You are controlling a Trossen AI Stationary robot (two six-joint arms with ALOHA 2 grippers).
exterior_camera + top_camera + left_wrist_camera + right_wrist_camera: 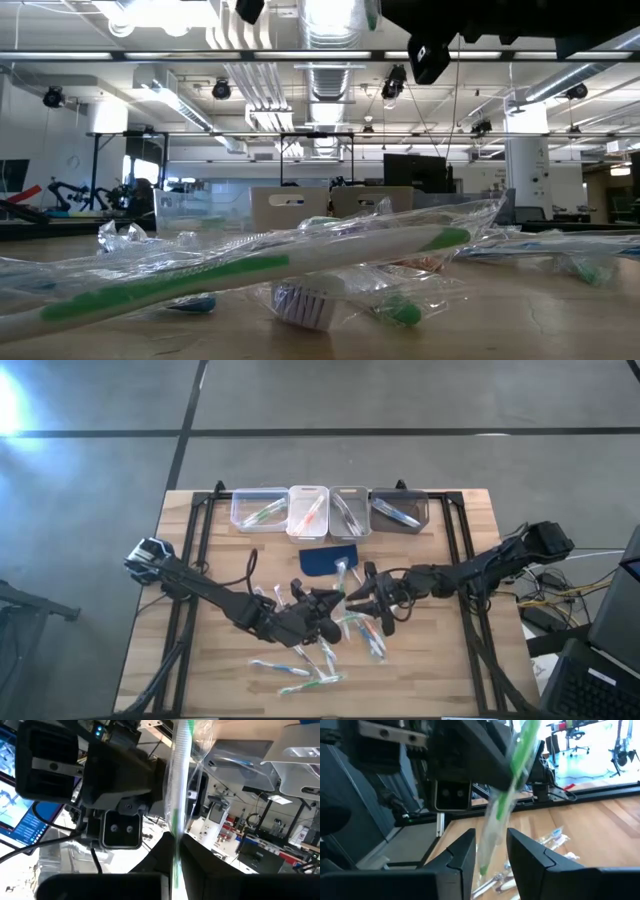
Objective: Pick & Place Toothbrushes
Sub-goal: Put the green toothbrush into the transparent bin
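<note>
Over table middle: both grippers meet above the loose pile, a handover by the look of it.
Left gripper [322,622]: fingers closed tight on a green-striped brush [179,805] in clear wrap, held upright between the arms.
Right gripper [362,600]: fingers [460,854] either side of the same brush — narrowing gap, no firm clamp visible yet.
Reason for hold: probably lifted clear of the pile so the second arm can take a clean grip for binning.
Toothbrushes [300,672]: most scattered on the near half of the table [150,660], some beneath the arms; one wrapped green brush lies across the low view.
Bins [330,510]: four in a row at the far edge — a few brushes inside already.
Blue pad [328,560]: between bins and grippers.
Open room: bare wood on both sides, clear lane past the pad towards the bins.
</note>
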